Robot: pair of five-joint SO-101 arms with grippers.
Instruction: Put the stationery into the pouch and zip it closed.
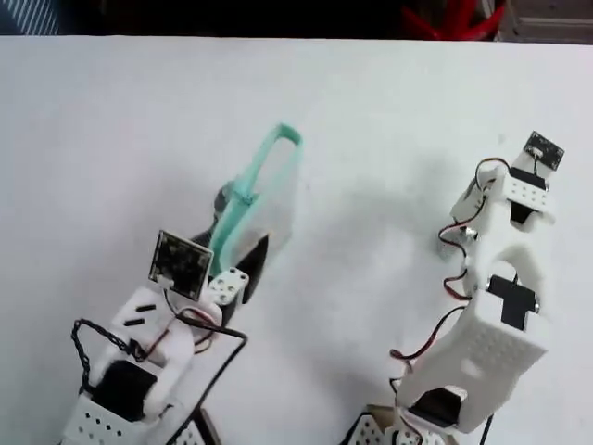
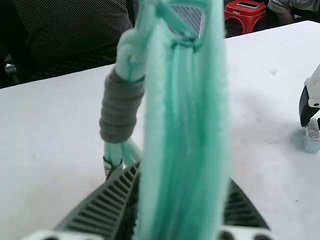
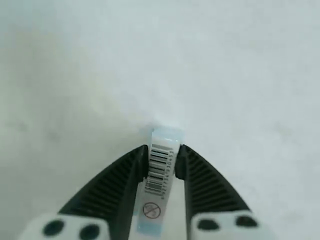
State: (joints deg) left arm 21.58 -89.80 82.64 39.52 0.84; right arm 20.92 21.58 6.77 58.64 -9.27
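The jaws of the left gripper (image 2: 182, 176) are clamped on the near edge of the pouch (image 2: 185, 115), with the mint-green trim squeezed between the two ribbed dark fingers (image 2: 107, 207). The jaws of the right gripper (image 3: 162, 150) are held slightly apart, only as far as the small white stationery piece with a barcode label (image 3: 160, 172) keeps them. That piece is gripped on both sides and juts out past the fingertips toward the white table (image 1: 389, 102).

In the high view the pouch is seen left of centre. It is turned on edge, so that its clear side and mint-green rim run away from the left gripper toward the far side of the table. A mint-green loop (image 1: 281, 141) is found at its far end. Whether the pouch rests on the table cannot be told. A grey band (image 2: 120, 107) is wrapped around mint-green cords just beside the pouch, on its left.

The stationery piece is held at the right of the table, well apart from the pouch. In the left wrist view its lower end is seen at the table surface under the right gripper's dark finger.
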